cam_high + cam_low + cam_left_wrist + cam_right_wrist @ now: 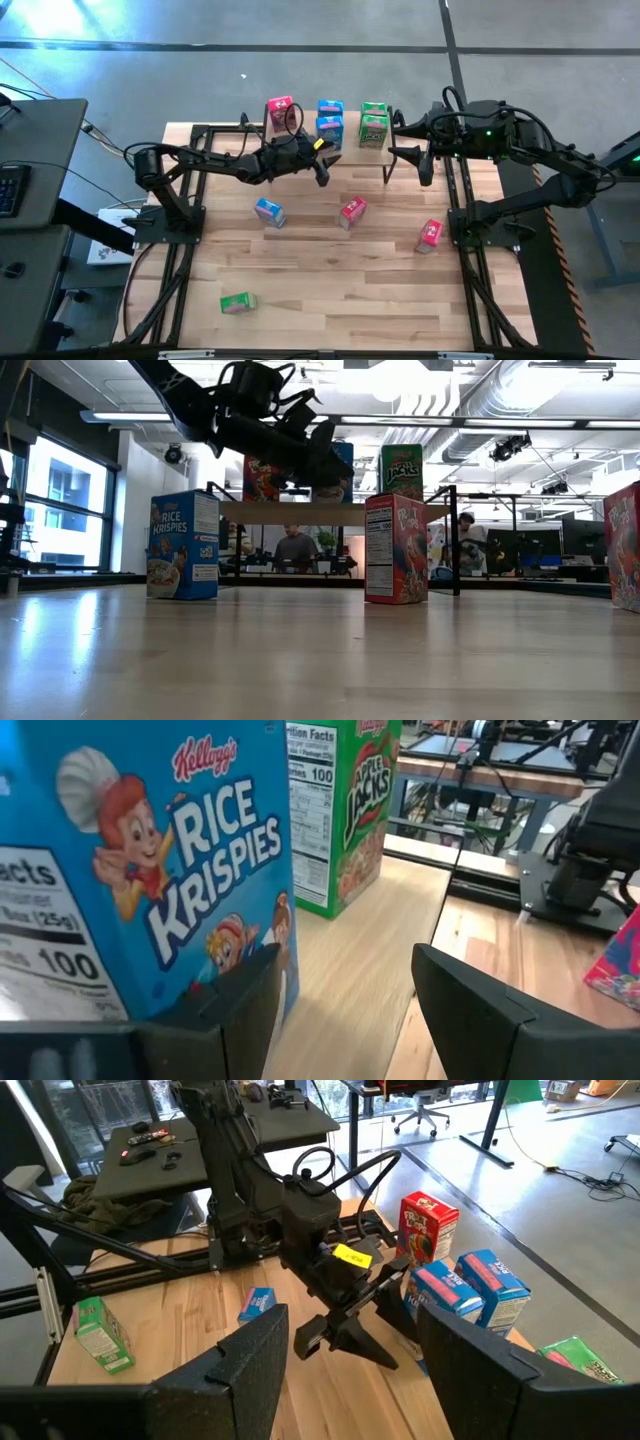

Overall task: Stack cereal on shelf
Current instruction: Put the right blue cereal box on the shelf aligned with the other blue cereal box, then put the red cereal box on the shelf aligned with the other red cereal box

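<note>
The shelf (352,137) stands at the table's far middle. On it stand a red box (280,107), two blue boxes (330,107) (329,130) and two green boxes (374,110) (373,128). My left gripper (325,165) is open and empty at the shelf's near edge, pointing toward the table's right. The near blue box (150,870) stands just outside its far finger, and a green box (345,810) stands beyond. My right gripper (397,138) is open and empty at the shelf's right end. It also shows in the right wrist view (352,1320).
On the tabletop are a blue box (269,212), a red box (352,211), a second red box (430,235) near the right arm's base, and a green box (238,303) lying near the front left. People sit in the room behind (295,548).
</note>
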`<state>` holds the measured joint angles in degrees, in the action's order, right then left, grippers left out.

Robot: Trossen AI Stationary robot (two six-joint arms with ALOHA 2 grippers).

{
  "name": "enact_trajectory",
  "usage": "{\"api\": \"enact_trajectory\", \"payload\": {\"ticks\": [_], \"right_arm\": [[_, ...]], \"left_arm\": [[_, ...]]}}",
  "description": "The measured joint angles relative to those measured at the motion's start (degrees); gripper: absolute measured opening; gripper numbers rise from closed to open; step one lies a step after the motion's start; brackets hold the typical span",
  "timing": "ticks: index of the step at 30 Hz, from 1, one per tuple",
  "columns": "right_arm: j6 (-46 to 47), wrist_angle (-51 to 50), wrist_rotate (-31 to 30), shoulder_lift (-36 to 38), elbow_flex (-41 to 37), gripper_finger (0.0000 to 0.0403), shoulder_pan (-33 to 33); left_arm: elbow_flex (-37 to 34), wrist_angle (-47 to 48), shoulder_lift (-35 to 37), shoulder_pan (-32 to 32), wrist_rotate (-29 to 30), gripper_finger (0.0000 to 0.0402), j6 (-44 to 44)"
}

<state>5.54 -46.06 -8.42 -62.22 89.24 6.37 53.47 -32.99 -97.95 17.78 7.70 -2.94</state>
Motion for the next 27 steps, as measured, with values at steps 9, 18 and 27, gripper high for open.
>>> {"api": "enact_trajectory", "payload": {"ticks": [9,18,27], "right_arm": [[0.0,0.0,0.0,0.0,0.0,0.0216,0.0],[0.0,0.0,0.0,0.0,0.0,0.0216,0.0],[0.0,0.0,0.0,0.0,0.0,0.0216,0.0]], "left_arm": [[0.0,0.2,1.1,-1.0,-0.6,0.0216,-0.4],[-0.1,4.6,7.6,-3.3,-0.7,0.0216,0.6],[0.0,10.1,15.3,-5.3,0.1,0.0216,0.3]]}}
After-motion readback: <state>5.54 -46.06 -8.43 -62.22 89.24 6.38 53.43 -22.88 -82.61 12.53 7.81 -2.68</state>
